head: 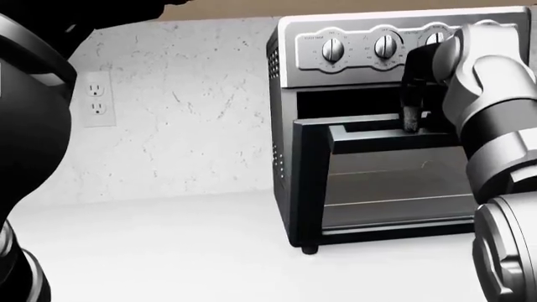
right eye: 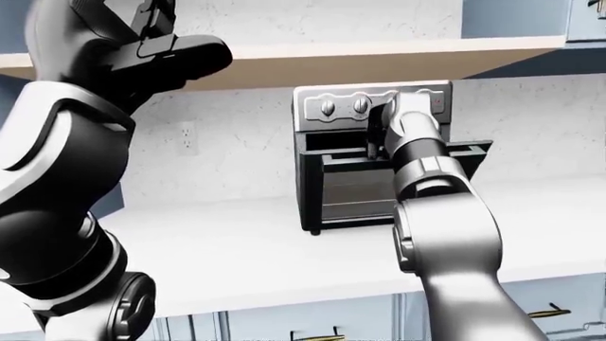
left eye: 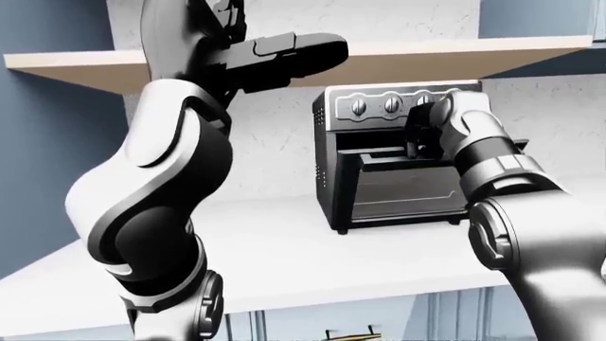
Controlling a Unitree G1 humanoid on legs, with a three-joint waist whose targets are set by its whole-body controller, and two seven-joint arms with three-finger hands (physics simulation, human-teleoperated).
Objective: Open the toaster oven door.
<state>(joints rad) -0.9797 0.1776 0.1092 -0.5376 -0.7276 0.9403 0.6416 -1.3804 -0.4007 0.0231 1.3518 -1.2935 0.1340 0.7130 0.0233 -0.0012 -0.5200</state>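
The silver toaster oven stands on the white counter, at the right of the head view, with four knobs along its top panel. Its glass door is tilted outward, leaving a dark gap under the panel. My right hand reaches in from the right, and its dark fingers curl over the door handle at the door's top edge. My left hand is raised high near the shelf, far from the oven, fingers stretched out and holding nothing.
A wooden shelf runs just above the oven. A wall outlet sits on the speckled backsplash to the oven's left. Cabinet fronts with handles lie below the counter edge. My left arm fills the left side.
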